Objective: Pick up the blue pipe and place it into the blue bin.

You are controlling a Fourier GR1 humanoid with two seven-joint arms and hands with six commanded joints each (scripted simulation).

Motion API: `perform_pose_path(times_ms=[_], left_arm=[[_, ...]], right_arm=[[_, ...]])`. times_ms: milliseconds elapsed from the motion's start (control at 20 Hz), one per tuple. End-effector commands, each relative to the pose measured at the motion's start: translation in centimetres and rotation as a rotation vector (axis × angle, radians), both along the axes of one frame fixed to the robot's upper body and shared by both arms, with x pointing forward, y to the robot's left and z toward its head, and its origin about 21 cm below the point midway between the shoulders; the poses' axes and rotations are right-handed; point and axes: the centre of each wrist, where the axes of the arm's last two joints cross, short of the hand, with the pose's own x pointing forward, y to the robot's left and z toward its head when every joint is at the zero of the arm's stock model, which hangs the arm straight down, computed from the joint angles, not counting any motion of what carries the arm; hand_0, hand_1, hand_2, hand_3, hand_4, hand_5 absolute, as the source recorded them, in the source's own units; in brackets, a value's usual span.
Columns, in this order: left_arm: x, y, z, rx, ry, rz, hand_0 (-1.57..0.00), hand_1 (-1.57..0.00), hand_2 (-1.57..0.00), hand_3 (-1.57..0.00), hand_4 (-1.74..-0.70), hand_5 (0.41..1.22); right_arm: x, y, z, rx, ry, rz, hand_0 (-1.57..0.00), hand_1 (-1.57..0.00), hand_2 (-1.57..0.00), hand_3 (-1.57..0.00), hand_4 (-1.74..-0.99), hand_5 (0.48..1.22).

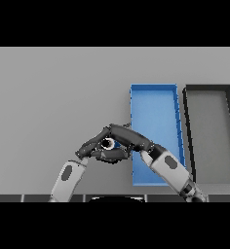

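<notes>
Both hands meet low in the head view, just left of the blue bin [153,99]: the left hand [90,148] reaches in from the lower left, the right hand [131,138] from the lower right, fingers overlapping. Between them a small blue patch beside a pale ring looks like the blue pipe [116,144], with both hands curled round it. It is probably light, rigid and smooth, so a mid-length hold seems safest. A dark bin [212,88] sits further right on the grey table [53,97].
</notes>
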Motion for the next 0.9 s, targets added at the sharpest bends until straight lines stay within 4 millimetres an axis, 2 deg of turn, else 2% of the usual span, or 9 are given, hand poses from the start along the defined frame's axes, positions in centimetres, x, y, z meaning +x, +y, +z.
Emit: perform_pose_path(times_ms=[0, 150, 250, 350, 500, 700, 850], left_arm=[[0.3, 0.0, 0.1, 0.015, -0.004, 0.003, -0.04, -0.04, -0.04, -0.03, -0.94, 0.495], [0.0, -0.3, -0.3, 0.019, 0.008, 0.009, -0.02, -0.02, -0.02, -0.02, -0.92, 0.474], [0.6, 0.1, 0.0, 0.026, 0.012, 0.015, -0.01, -0.01, -0.01, -0.01, -0.91, 0.464], [0.3, 0.0, -0.1, 0.025, 0.017, 0.006, -0.01, -0.01, -0.01, -0.01, -0.91, 0.450], [0.2, 0.0, 0.0, 0.028, 0.030, 0.000, 0.00, 0.00, 0.00, 0.00, -0.91, 0.437], [0.0, 0.2, -0.1, 0.050, 0.034, 0.021, 0.00, 0.00, 0.00, 0.00, -0.90, 0.430], [0.3, 0.4, 0.0, 0.048, 0.024, 0.025, 0.00, 0.00, 0.00, 0.00, -0.89, 0.421]], right_arm=[[0.2, -0.2, 0.3, 0.024, 0.028, 0.008, -1.57, -1.57, -1.57, -1.57, -1.741, 1.220], [0.7, -0.6, 1.7, 0.075, 0.095, 0.004, -1.57, -1.57, -1.57, -1.57, -1.741, 1.221], [0.7, -0.6, 4.1, 0.121, 0.108, 0.026, -1.57, -1.57, -1.57, -1.57, -1.741, 1.221], [1.1, -0.6, 6.5, 0.150, 0.120, 0.041, -1.57, -1.57, -1.57, -1.57, -1.741, 1.221], [2.9, -1.8, 10.8, 0.217, 0.080, 0.062, -1.57, -1.57, -1.57, -1.57, -1.741, 1.221], [4.8, -3.7, 15.1, 0.293, -0.025, -0.149, -1.57, -1.57, -1.57, -1.57, -1.741, 1.221], [7.6, -6.3, 16.0, 0.280, -0.001, -0.307, -1.57, -1.57, -1.57, -1.57, -1.741, 1.221]])
